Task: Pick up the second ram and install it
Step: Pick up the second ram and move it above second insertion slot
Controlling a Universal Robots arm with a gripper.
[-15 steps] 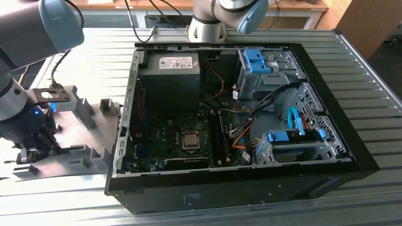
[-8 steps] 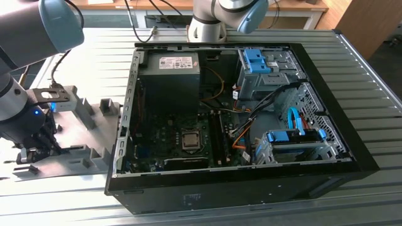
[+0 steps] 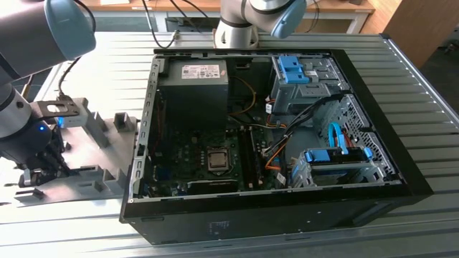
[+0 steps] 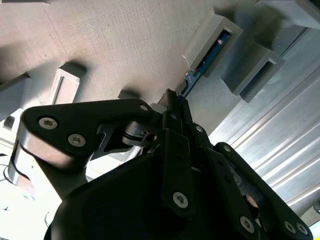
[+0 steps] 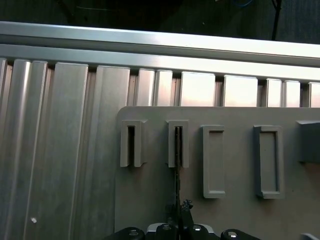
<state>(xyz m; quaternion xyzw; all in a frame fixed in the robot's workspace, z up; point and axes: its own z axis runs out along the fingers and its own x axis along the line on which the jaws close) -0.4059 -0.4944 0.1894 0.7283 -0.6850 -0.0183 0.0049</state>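
The second ram (image 5: 177, 165) is a thin stick seen edge-on, one end standing in a slotted grey holder block (image 5: 178, 144). In the second wrist view its blue-green board (image 4: 210, 52) runs from that block towards my black fingers. My gripper (image 5: 179, 207) (image 4: 172, 97) sits at the ram's near end, with the fingers shut on its edge. In the exterior view the gripper (image 3: 40, 169) is low over the grey holder plate (image 3: 90, 185), at that view's left of the open computer case (image 3: 373, 123).
An empty slotted block (image 5: 131, 144) stands beside the ram's holder, and two rectangular frame blocks (image 5: 214, 160) lie on its other side. Ribbed metal table (image 5: 60, 150) surrounds the plate. Inside the case are the motherboard's memory slots (image 3: 248, 156), cables and blue drive bays (image 3: 294, 70).
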